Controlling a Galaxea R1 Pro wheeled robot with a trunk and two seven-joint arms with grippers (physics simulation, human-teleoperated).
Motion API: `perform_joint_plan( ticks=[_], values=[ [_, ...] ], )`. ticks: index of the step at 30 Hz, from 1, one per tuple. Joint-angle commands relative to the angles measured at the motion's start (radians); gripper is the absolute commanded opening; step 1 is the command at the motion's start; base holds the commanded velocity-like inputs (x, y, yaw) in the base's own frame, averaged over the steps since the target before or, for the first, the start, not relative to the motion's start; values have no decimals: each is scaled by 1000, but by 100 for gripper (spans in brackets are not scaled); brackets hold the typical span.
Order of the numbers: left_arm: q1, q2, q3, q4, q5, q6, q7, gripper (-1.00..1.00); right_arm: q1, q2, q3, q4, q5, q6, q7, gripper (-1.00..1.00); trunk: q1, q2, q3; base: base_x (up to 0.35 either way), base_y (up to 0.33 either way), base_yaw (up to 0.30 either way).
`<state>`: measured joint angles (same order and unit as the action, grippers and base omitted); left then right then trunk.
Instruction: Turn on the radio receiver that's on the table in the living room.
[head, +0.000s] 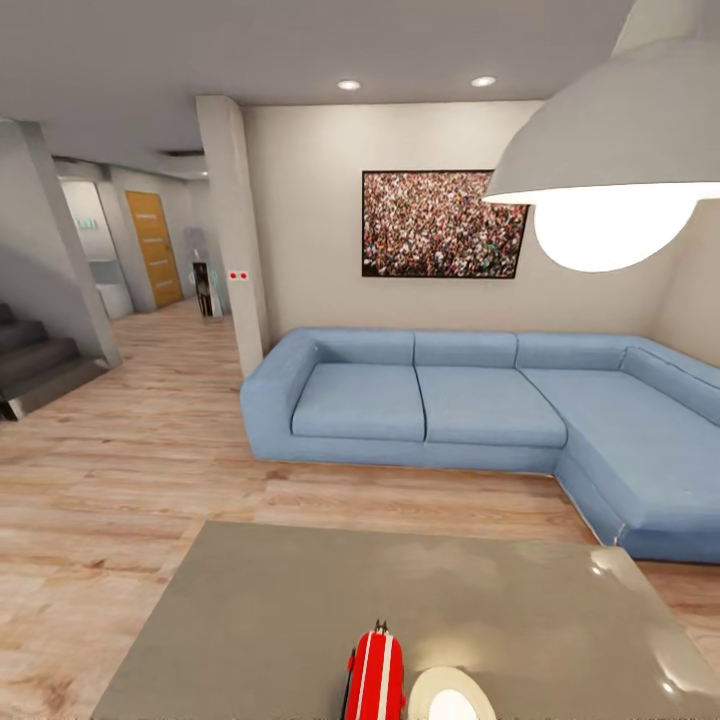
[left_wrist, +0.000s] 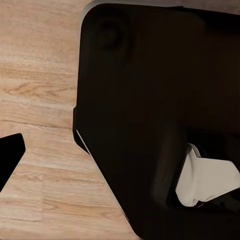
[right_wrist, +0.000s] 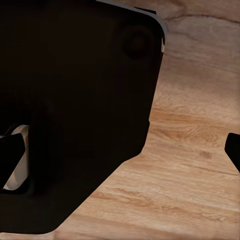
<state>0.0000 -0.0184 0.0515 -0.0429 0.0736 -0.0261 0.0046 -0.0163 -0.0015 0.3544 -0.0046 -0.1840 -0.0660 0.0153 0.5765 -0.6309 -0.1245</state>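
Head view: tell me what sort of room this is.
A living room, most likely: a blue L-shaped sofa, a framed crowd picture on the wall, and a low table bearing a red radio receiver.

Large matte-black rounded base panel (left_wrist: 150, 100) with a white, perhaps plastic, fitting (left_wrist: 207, 177); black fingertip (left_wrist: 9, 155).

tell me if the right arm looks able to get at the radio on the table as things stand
Probably not yet. The radio receiver stands at the near edge of the table, with nothing blocking it, but the right wrist view looks down at wood floor beside a dark body, so the arm seems lowered, not raised toward it.
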Motion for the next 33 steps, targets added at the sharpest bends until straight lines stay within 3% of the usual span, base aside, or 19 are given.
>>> perform_joint_plan(
  ticks=[1, 33],
  values=[
    [0, 0, 0, 0, 0, 0, 0, 100, 0, 0, 0, 0, 0, 0, 0, 100, 0, 0, -2, 0, 0, 0],
    [0, 0, -1, 0, 0, 0, -6, 100, 0, 0, 0, 0, 0, 0, 0, 100, 0, 0, -54, 0, 0, 0]
  ],
)
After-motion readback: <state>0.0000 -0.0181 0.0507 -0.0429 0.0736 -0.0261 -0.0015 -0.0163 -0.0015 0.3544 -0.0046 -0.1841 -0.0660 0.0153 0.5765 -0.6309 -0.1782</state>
